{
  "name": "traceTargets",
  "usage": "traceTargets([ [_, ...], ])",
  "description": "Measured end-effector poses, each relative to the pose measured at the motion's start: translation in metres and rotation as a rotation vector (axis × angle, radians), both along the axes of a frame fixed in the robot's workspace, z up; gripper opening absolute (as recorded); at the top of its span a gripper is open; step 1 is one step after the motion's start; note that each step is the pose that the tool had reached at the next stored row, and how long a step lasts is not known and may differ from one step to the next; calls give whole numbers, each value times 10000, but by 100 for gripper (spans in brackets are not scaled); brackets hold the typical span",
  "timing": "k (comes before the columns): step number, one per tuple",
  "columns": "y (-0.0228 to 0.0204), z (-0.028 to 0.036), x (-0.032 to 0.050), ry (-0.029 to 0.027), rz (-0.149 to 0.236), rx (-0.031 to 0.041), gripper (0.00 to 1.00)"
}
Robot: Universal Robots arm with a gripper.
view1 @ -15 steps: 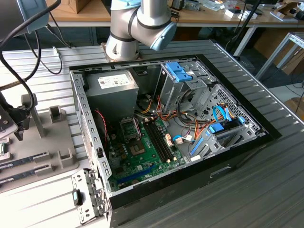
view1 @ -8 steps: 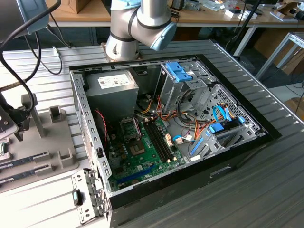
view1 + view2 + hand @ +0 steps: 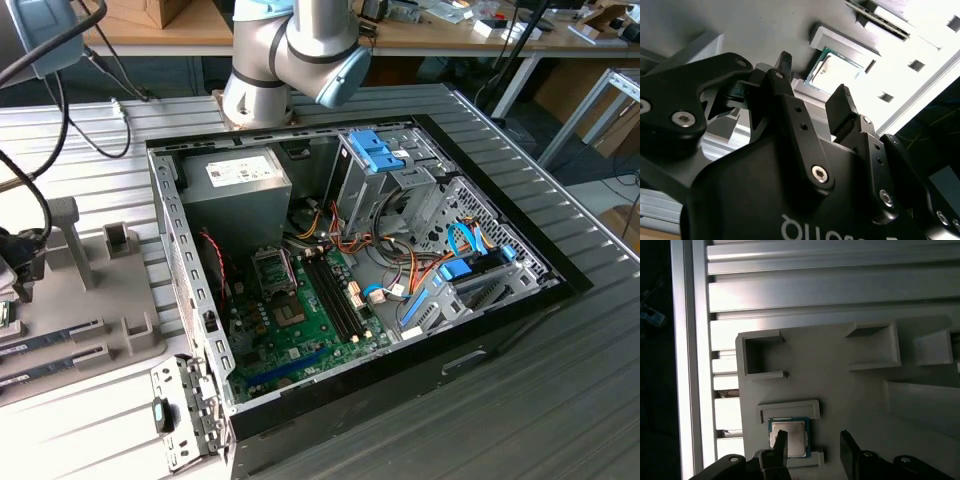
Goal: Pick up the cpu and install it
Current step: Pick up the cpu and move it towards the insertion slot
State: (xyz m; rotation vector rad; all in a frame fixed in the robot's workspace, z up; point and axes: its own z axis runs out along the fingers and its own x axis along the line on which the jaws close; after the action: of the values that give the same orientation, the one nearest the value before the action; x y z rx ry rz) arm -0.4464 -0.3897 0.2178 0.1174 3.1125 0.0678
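cpu (image 3: pixel 796 437) lies flat, silver top up, green rim showing all round. It's square, so no long axis. Its sides run parallel to the low walls of its pocket on the grey fixture tray (image 3: pixel 840 390). The pocket is close to the tray edge that borders the aluminium slats (image 3: pixel 790 295).

gripper (image 3: pixel 813 434) is part open and carries nothing. Two black fingers (image 3: pixel 850 450): in the first wrist view one tip overlaps the cpu's side, the other stands off over bare tray beside the pocket. In the second wrist view the cpu (image 3: pixel 837 72) shows between and beyond the two tips of the gripper (image 3: pixel 814 72). Can't tell whether either tip touches the chip.

Counts: one cpu, two fingers, three other walled pockets on the tray in the first wrist view. In the exterior view the tray (image 3: pixel 110 330) sits on the slatted table at the exterior view's left of the open PC case (image 3: pixel 170 230), with at least two memory sticks (image 3: pixel 55 335) near the tray's edge.
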Motion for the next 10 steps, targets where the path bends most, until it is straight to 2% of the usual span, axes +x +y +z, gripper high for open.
traceTargets([
  [4,-1,-29,-66,0,0,0,54],
  [6,-2,-39,-69,-1,2,-12,54],
  [7,-1,-40,-71,0,2,-37,54],
  [10,-2,-48,-77,-1,43,-174,54],
])
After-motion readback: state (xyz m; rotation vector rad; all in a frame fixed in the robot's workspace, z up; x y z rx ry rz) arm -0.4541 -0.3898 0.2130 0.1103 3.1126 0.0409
